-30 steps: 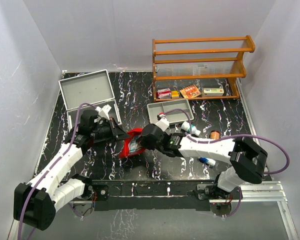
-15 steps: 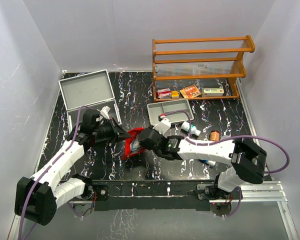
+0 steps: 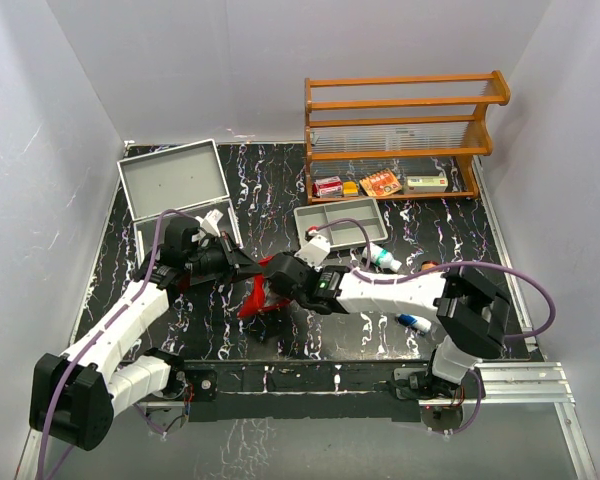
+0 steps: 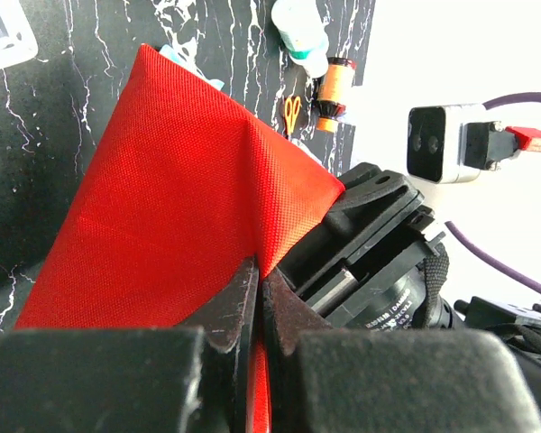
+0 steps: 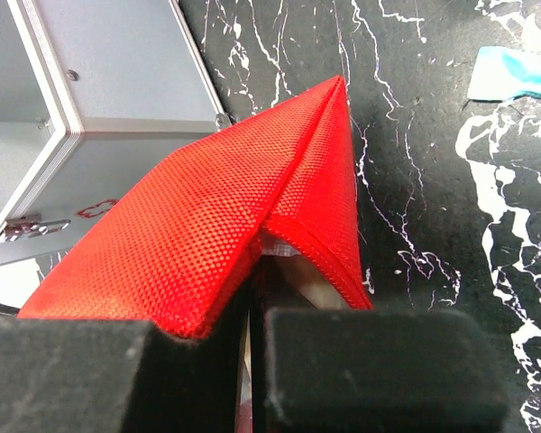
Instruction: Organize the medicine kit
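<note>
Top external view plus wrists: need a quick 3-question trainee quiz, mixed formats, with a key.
1. True or false: the medicine kit has its lid shut.
2. The left gripper and right gripper are: A) both shut on the red pouch B) both open above it C) only the left one gripping it.
3. Fill in: the small boxes sit on the ___ shelf of the wooden rack.
Key: 1 false, the lid stands open. 2 C. 3 bottom.
</note>
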`<state>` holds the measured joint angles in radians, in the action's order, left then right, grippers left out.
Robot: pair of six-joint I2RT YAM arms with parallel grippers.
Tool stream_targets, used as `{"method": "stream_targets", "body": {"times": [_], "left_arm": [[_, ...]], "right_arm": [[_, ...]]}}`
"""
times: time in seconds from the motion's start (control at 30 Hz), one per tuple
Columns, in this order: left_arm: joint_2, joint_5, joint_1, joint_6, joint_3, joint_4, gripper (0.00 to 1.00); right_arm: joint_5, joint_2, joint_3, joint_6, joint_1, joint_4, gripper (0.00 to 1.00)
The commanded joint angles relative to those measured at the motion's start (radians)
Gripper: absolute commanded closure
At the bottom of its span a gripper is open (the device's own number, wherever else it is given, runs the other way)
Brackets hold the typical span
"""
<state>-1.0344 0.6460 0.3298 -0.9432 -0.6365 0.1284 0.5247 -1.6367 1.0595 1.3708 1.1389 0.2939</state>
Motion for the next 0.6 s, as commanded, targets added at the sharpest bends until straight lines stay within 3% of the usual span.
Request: {"method": "stream_targets", "body": {"times": [0.0, 0.27, 0.57], "left_arm": [[0.038, 0.047, 0.003, 0.052, -0.033, 0.021, 1.00], [0.070, -0.028, 0.003, 0.165, -0.030, 0.076, 1.00], [0.084, -0.063, 0.003, 0.247, -0.031, 0.105, 1.00]], "right_arm": [[-0.013, 0.016, 0.061, 0.023, 0.002, 0.039, 0.93], [-0.040, 0.176, 0.026, -0.084, 0.001, 0.074, 0.57], [-0.060, 0.401, -0.092, -0.224, -0.024, 0.128, 0.50]]}}
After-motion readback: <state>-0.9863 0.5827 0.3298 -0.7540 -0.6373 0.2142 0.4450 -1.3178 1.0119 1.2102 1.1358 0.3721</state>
